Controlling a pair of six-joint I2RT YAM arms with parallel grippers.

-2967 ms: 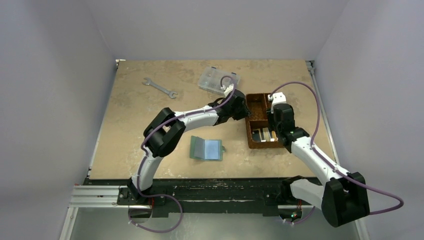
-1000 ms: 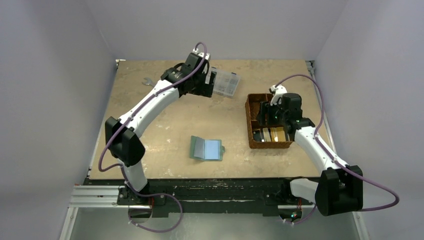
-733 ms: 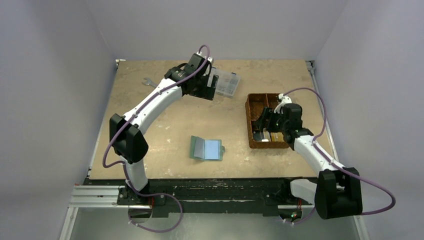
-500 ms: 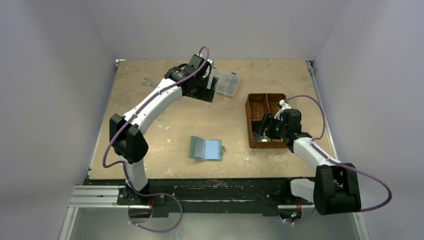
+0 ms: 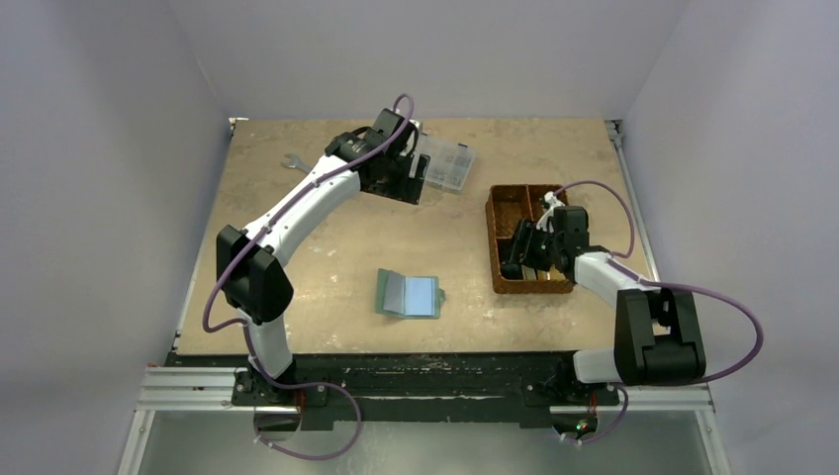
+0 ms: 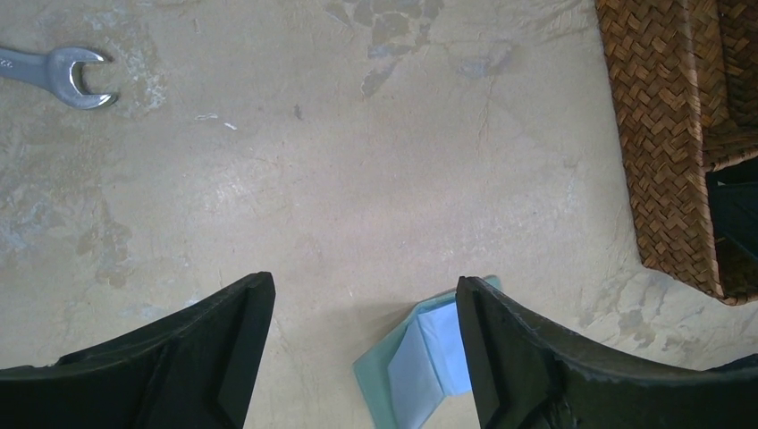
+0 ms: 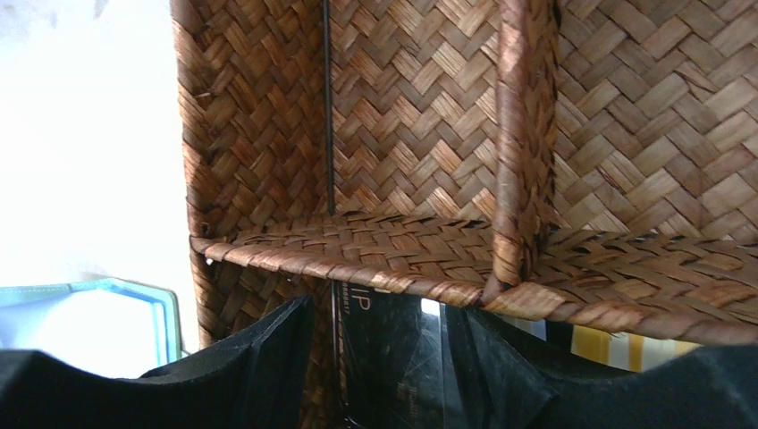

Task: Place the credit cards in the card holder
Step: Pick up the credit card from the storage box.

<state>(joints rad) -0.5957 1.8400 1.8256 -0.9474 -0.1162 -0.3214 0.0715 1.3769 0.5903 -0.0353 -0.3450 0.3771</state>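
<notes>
Nothing is done yet: the card holder [image 5: 409,294] lies open and cardless toward the middle of the near edge, and the credit cards [image 7: 384,344] sit in the near compartment of the basket [image 5: 510,203] by the right edge. The right gripper [image 5: 521,259] is down in that compartment, fingers [image 7: 268,366] parted around a dark card without clamping it; the left gripper [image 6: 362,295], wide open and empty, hangs toward the far edge

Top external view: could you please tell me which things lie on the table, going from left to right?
wrench → card holder → woven basket. The clear box overlaps the card holder's span, so I leave it out.
</notes>
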